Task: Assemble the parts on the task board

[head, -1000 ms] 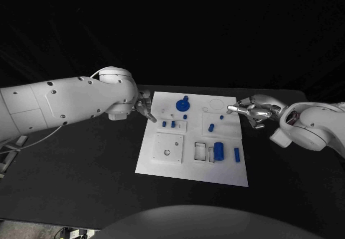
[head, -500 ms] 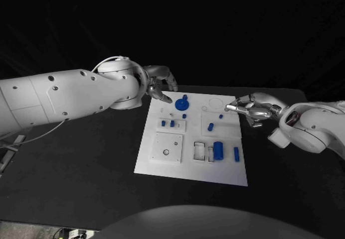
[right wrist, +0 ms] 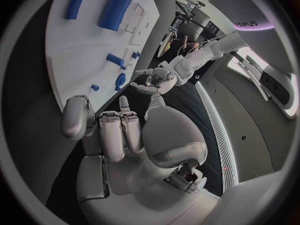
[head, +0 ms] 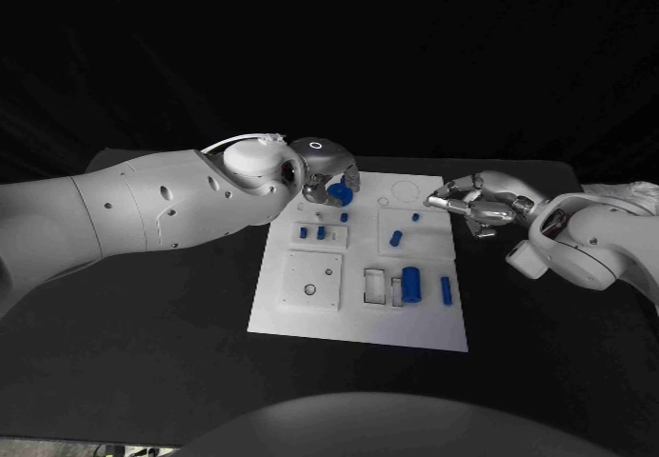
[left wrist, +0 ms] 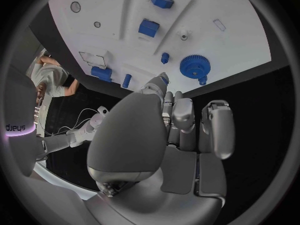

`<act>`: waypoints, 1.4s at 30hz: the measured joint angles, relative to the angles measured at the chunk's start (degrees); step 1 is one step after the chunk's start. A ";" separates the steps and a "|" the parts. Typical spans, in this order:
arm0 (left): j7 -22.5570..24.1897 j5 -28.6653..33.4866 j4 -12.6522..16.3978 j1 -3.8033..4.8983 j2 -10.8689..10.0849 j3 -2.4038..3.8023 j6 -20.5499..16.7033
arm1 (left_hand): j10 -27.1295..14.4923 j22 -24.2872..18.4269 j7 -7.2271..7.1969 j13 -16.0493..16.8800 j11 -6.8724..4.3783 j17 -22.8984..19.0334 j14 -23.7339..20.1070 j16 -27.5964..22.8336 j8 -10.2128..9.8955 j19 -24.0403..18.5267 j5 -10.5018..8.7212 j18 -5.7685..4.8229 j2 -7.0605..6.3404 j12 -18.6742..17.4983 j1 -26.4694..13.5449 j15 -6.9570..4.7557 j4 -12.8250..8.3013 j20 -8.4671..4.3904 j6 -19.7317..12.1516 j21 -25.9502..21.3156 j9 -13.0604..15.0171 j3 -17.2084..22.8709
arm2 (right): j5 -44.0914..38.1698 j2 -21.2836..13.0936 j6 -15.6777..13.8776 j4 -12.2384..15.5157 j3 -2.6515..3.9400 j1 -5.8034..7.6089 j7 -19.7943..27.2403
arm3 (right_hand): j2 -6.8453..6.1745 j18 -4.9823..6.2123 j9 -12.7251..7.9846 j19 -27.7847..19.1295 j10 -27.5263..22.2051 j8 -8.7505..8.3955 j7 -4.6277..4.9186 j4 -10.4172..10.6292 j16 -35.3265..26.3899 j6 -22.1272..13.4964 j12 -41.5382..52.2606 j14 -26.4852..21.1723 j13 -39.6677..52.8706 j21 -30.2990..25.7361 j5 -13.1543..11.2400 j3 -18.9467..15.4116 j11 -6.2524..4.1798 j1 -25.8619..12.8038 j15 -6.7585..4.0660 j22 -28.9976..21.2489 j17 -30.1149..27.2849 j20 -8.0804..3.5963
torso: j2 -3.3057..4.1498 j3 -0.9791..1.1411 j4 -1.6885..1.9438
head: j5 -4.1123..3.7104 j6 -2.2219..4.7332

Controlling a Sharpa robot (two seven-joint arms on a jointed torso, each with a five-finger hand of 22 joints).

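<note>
Blue gear (head: 339, 194) lying flat, left robot hand (head: 324, 178) above

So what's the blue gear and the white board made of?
The blue gear looks like moulded or printed plastic: solid matte colour, crisp teeth, no metal glint. The task board seems plastic or painted sheet: flat, even white, dull finish. Neither is certain from looks alone.

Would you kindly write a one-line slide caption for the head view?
Left hand hovers over the blue gear at the task board's far edge; right hand waits beside the board.
</note>
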 measured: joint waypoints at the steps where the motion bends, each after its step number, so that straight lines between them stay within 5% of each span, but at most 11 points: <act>1: 0.17 -0.44 -0.23 -0.03 0.07 0.06 -0.10 | 0.57 0.00 0.02 -0.19 0.01 0.13 0.19 0.29 0.09 0.00 0.00 0.00 -0.10 0.00 0.10 0.02 -0.06 0.00 0.63 0.17 -0.16 0.18 | -0.01 0.06 -0.03 0.00 0.00 0.01 0.08 | 0.07 0.00 0.00 0.00 -0.01 0.00 0.00 0.00 0.00 0.00 0.00 0.00 0.00 0.00 0.00 0.00 0.01 0.07 0.00 0.00 0.00 0.00 | 0.08 -0.03 -0.09 | 0.05 0.00; 8: 0.66 -2.73 -0.87 -0.31 0.36 0.24 -0.26 | 3.88 0.00 0.20 -0.78 0.16 -0.09 0.27 0.89 1.11 0.00 -0.33 0.00 -0.14 0.01 0.14 0.10 -0.05 0.00 4.05 0.17 -0.86 0.97 | -0.07 0.71 -0.13 -0.33 0.00 0.03 0.50 | 0.14 0.00 0.00 0.00 -0.09 0.00 0.00 0.17 0.00 0.00 0.00 0.00 0.00 0.00 0.00 -0.17 0.10 0.14 0.01 0.05 0.00 0.00 | 0.45 -0.06 -0.49 | 0.15 0.00; 17: 0.74 -4.10 -0.63 -0.82 0.44 0.29 0.06 | 8.13 0.00 0.26 -0.12 0.22 -0.56 0.27 1.41 1.49 0.00 -0.69 0.00 -1.18 1.34 -0.90 0.10 0.03 0.00 5.92 0.40 -1.43 1.67 | -0.08 1.16 -0.13 -0.98 0.00 0.02 0.69 | 0.14 0.00 0.00 0.00 -0.10 0.00 0.00 0.17 0.00 0.00 0.01 0.00 0.00 0.01 0.21 -0.17 0.11 0.14 0.01 0.05 0.03 0.00 | 0.41 -0.07 -0.56 | 0.19 0.00; 24: 0.74 -4.54 -0.25 -1.04 0.38 0.29 0.97 | 7.77 0.00 0.26 0.08 0.12 -2.84 -0.46 0.95 1.13 0.00 -2.32 0.01 -1.36 1.03 -2.00 0.20 0.28 0.00 5.91 0.13 -2.09 1.42 | -0.09 1.19 -0.12 -1.13 0.00 0.02 0.72 | 0.14 0.00 0.01 0.00 -0.19 0.00 0.00 0.17 0.00 0.00 0.06 0.00 0.00 0.01 0.21 -0.17 0.20 0.14 0.01 0.04 0.04 0.00 | 0.37 -0.07 -0.51 | 0.10 0.00; 42: 0.38 -4.67 -0.71 -1.91 0.91 0.28 3.10 | 7.19 0.00 -1.33 0.39 0.70 -5.19 -1.42 0.25 0.55 0.00 -0.76 0.01 -1.36 0.46 -2.00 0.74 -0.29 0.01 5.40 -0.51 -2.88 2.31 | -0.09 1.15 -0.02 -1.19 0.00 0.01 0.71 | 0.13 0.00 0.01 -0.42 -0.14 0.00 0.00 0.16 -0.25 0.00 0.24 0.01 -0.02 -0.55 0.21 -0.16 0.26 0.13 0.01 0.02 0.03 0.00 | 0.35 -0.06 -0.49 | 0.36 0.00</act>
